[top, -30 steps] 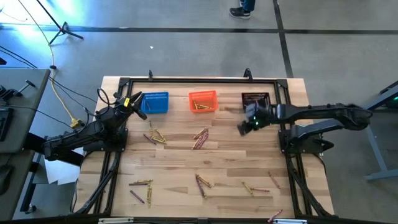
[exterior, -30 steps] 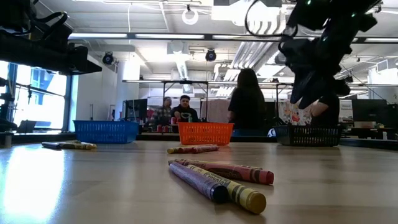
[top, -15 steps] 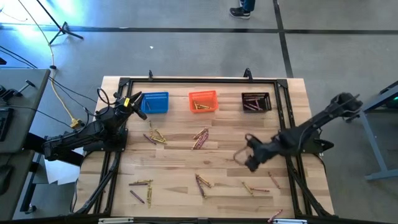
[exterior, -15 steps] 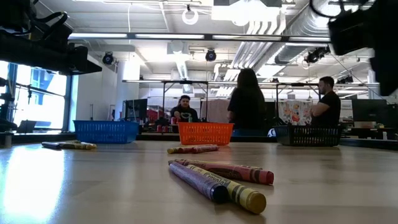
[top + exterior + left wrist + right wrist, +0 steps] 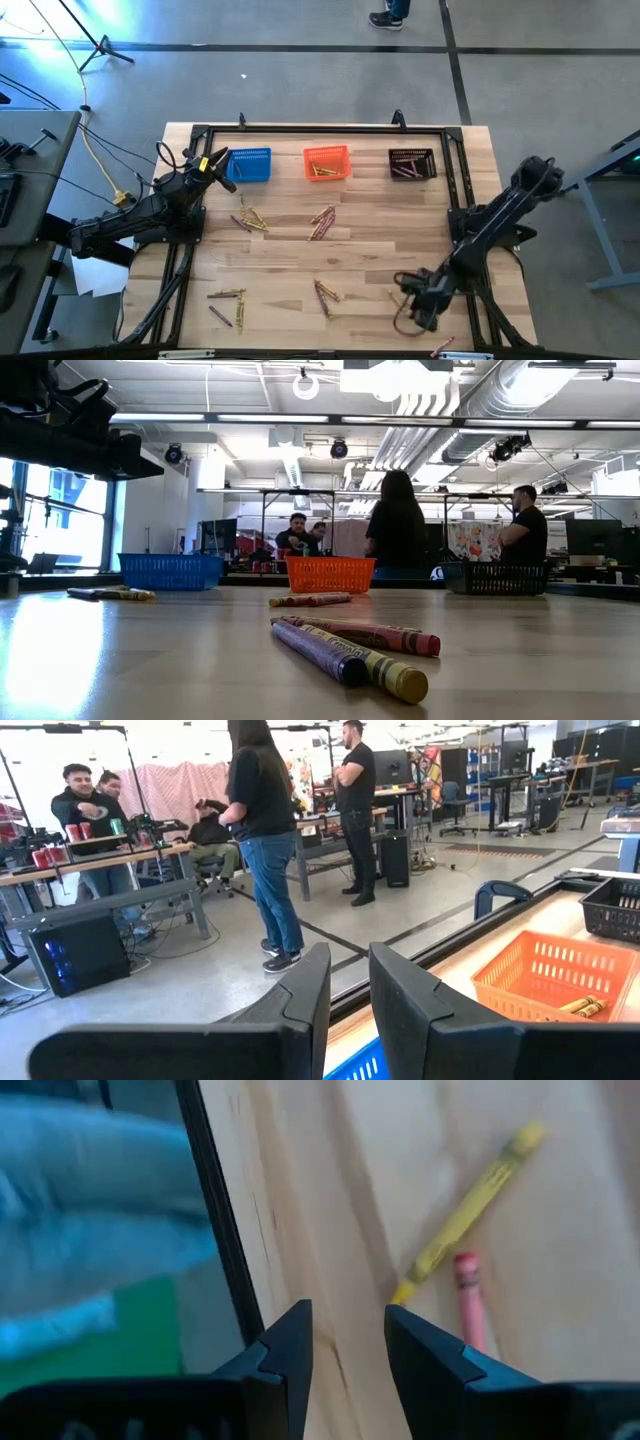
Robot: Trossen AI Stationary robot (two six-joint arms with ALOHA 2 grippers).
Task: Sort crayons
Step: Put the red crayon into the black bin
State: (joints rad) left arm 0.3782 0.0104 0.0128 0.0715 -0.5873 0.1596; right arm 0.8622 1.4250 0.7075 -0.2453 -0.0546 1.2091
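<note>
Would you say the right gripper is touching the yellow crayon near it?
Apart: in the right wrist view the empty right gripper is open, still held above the tabletop and the yellow crayon.

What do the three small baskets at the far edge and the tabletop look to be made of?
The blue basket, orange basket and black basket look like moulded plastic mesh: open grid walls, evenly coloured. The tabletop appears to be light wood with a smooth, faintly glossy finish: plank seams and grain show, and the low view catches a sheen.
</note>
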